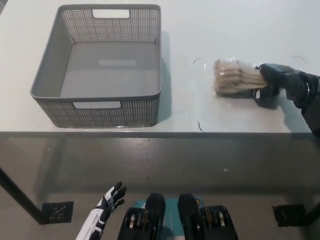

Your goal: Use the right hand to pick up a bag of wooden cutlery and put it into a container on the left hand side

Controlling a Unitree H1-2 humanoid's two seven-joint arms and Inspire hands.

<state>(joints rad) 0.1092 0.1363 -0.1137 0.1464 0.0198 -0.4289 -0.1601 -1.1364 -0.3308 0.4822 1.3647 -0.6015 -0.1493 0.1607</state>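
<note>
Right hand: the black right hand [269, 83] reaches in from the right edge of the head view, its arm sloping down toward the bottom right. Its fingers are curled round the right end of the bag of wooden cutlery, pinching it from above and below.

Bag of wooden cutlery: the bag of wooden cutlery [231, 77] is on the right part of the tabletop, lying roughly left to right. Pale wooden pieces show through clear wrapping. Its left end sticks out free of the hand, and its right end is hidden under the black fingers. A dark shadow lies just below the hand, and I cannot tell whether the bag rests on the surface or is slightly off it.

Container: the grey perforated container [50, 60] stands on the left part of the tabletop, well apart from the bag. It is square with sloping walls. Its smooth grey floor shows across the whole inside. One handle slot [110, 13] is in the far wall and another is in the near wall.

Left hand: the white left hand [109, 202] hangs low at the lower left, below the near edge of the tabletop. Its fingers are spread and it touches nothing.

Tabletop: the white tabletop [225, 30] fills the upper half of the view. Two thin dark marks [198, 60] lie between the container and the bag, one farther back and one near the front edge.

Below the tabletop: a grey floor [165, 165] shows under the front edge.
</note>
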